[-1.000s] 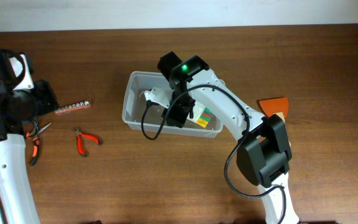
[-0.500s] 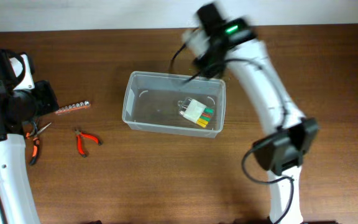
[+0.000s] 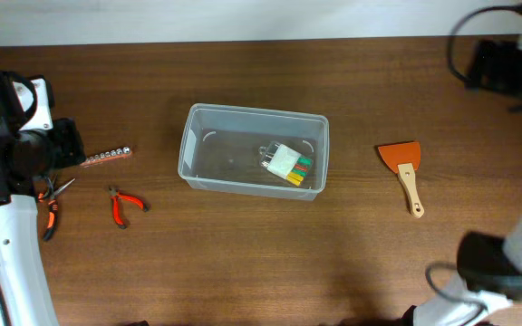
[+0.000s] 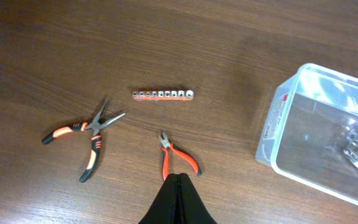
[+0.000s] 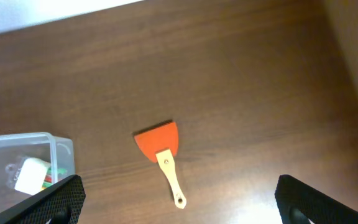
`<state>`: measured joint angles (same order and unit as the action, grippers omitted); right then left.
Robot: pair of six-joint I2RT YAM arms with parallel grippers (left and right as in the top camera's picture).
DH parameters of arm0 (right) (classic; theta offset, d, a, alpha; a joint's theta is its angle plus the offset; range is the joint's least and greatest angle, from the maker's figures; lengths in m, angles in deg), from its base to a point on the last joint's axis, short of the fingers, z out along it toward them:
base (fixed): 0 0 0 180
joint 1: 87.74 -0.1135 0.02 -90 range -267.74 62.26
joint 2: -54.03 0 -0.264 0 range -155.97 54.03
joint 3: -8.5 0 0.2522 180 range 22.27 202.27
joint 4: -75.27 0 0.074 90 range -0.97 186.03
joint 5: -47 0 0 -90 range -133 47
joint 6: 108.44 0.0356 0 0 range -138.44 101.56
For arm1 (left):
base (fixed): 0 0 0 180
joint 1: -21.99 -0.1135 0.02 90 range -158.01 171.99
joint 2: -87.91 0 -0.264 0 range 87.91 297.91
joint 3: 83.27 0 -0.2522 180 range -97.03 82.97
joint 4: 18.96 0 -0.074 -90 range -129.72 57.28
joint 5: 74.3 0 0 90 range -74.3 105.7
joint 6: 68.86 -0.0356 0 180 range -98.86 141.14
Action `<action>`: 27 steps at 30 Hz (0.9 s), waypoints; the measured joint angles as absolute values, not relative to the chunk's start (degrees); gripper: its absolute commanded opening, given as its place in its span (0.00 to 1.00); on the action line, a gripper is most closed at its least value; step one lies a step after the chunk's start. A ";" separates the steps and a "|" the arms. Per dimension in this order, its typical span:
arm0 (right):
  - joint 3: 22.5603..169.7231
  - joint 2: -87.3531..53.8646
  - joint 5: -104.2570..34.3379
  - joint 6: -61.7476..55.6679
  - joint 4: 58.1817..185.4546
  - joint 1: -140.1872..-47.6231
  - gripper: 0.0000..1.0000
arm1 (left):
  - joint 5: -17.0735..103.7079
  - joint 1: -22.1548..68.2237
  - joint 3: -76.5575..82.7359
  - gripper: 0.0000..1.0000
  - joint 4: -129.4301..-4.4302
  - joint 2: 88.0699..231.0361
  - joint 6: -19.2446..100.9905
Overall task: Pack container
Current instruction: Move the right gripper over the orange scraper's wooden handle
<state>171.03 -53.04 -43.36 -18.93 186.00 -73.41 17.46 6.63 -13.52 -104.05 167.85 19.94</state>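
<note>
The container is a clear plastic bin at the middle of the table, and it also shows in the left wrist view and the right wrist view. A white pack with green, yellow and red strips lies inside at its right end. My right gripper is wide open and empty, high over the table's far right corner. Below it lies an orange scraper with a wooden handle. My left gripper is shut on nothing, above the tools at the far left.
Left of the bin lie red-handled cutters, orange-and-black long-nose pliers and an orange strip of sockets. The scraper lies to the right of the bin. The table's back edge meets a white wall.
My right arm has lifted out of the bin and swung to the far right corner, opening its jaws. The pack stays in the bin. The left arm has not moved.
</note>
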 measured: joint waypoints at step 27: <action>107.10 -49.41 -42.51 -38.16 161.39 -72.17 0.99 | 18.33 10.59 -13.59 0.03 -104.25 167.85 19.16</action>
